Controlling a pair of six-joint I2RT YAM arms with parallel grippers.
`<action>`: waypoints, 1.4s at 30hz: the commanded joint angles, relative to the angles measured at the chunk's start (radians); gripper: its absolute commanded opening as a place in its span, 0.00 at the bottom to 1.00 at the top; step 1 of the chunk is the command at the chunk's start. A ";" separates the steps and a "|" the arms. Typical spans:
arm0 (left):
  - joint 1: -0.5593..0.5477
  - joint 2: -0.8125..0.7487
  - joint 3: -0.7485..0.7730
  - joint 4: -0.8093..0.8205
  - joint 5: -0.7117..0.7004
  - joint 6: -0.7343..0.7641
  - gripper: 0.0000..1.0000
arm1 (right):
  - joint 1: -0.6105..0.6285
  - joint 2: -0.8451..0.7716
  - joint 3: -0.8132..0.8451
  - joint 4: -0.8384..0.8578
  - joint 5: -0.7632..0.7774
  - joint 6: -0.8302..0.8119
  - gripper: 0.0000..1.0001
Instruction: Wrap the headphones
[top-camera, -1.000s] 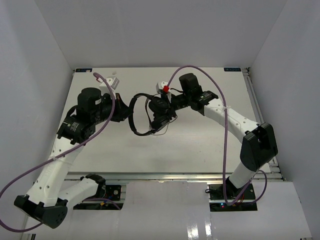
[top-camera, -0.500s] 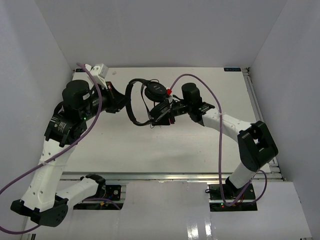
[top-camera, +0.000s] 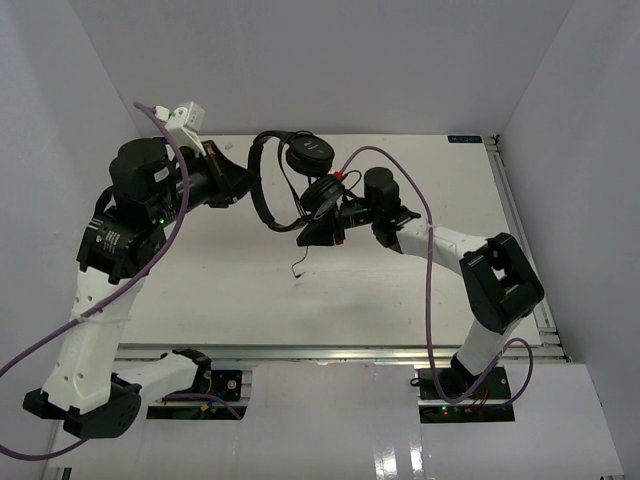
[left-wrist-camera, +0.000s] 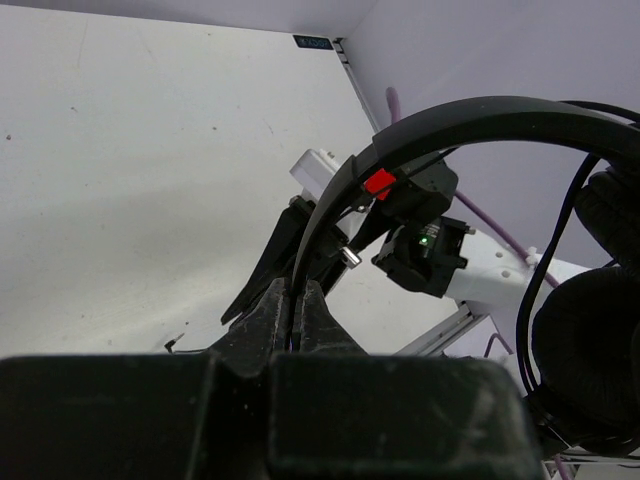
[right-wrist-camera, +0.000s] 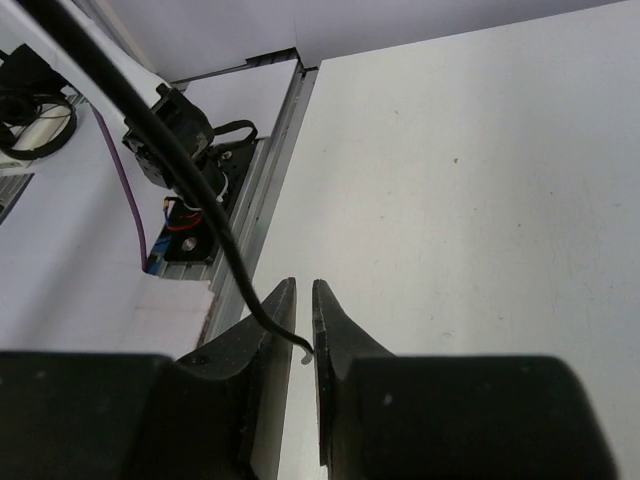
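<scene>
The black headphones (top-camera: 310, 155) hang in the air above the back middle of the table. My left gripper (top-camera: 243, 183) is shut on the thin headband (left-wrist-camera: 470, 115); in the left wrist view the jaws (left-wrist-camera: 296, 292) pinch its lower end, and a padded earcup (left-wrist-camera: 595, 360) shows at the right. My right gripper (top-camera: 308, 235) sits just below the earcups. In the right wrist view its jaws (right-wrist-camera: 300, 295) stand nearly closed on the black cord (right-wrist-camera: 190, 190), which runs in from the upper left. A loose cord end (top-camera: 297, 268) dangles to the table.
The white table (top-camera: 420, 290) is walled in white on three sides. A metal rail (top-camera: 330, 352) runs along its near edge. Purple arm cables (top-camera: 430, 280) loop beside both arms. A small dark label (top-camera: 465, 139) lies at the back right.
My left arm has lifted the headphones up and toward the back left. My right gripper has stayed nearly in place under the earcups, and a cord end now hangs down to the table.
</scene>
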 joint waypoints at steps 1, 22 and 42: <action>-0.004 0.001 0.086 0.003 -0.046 -0.057 0.00 | 0.012 0.038 -0.002 0.170 -0.037 0.114 0.17; -0.004 0.019 0.100 0.032 -0.337 -0.098 0.00 | 0.020 -0.072 -0.072 0.000 -0.018 0.002 0.08; 0.124 0.227 -0.045 0.144 -0.519 0.008 0.00 | 0.292 -0.404 0.198 -1.362 0.767 -1.238 0.08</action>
